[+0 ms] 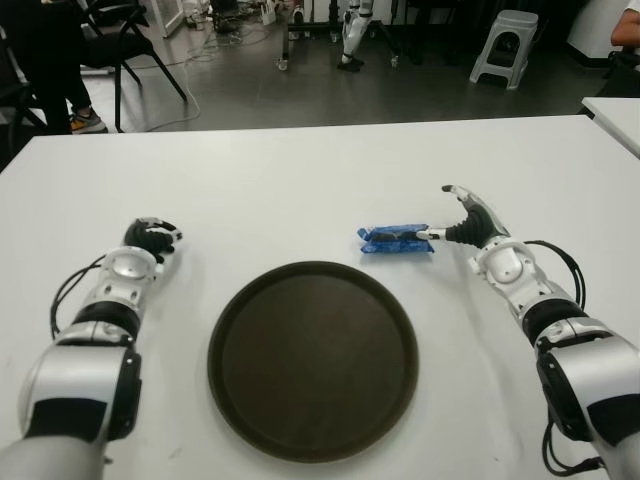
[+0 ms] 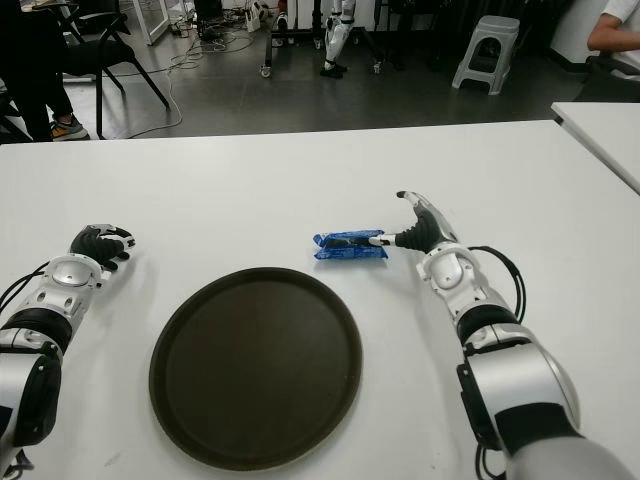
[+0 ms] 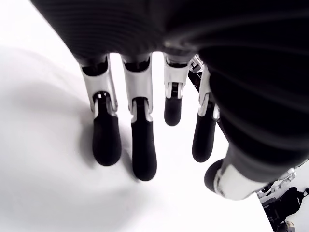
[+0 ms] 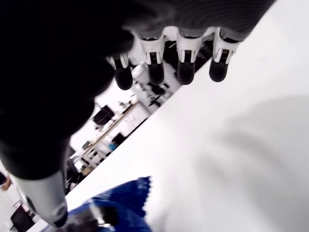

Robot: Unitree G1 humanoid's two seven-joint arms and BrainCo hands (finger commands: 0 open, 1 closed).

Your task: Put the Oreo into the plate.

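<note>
We see the blue Oreo pack (image 1: 397, 241) on the white table (image 1: 300, 180), just beyond the plate (image 1: 312, 358); our right hand (image 1: 462, 222) spreads beside it, thumb touching, and our left hand (image 1: 150, 238), fingers loosely extended, holds nothing.

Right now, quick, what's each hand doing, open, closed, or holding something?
Left hand: open, fingers relaxed, holding nothing, left of the plate.
Right hand: open, fingers spread; thumb beside the Oreo pack, no grasp.
</note>
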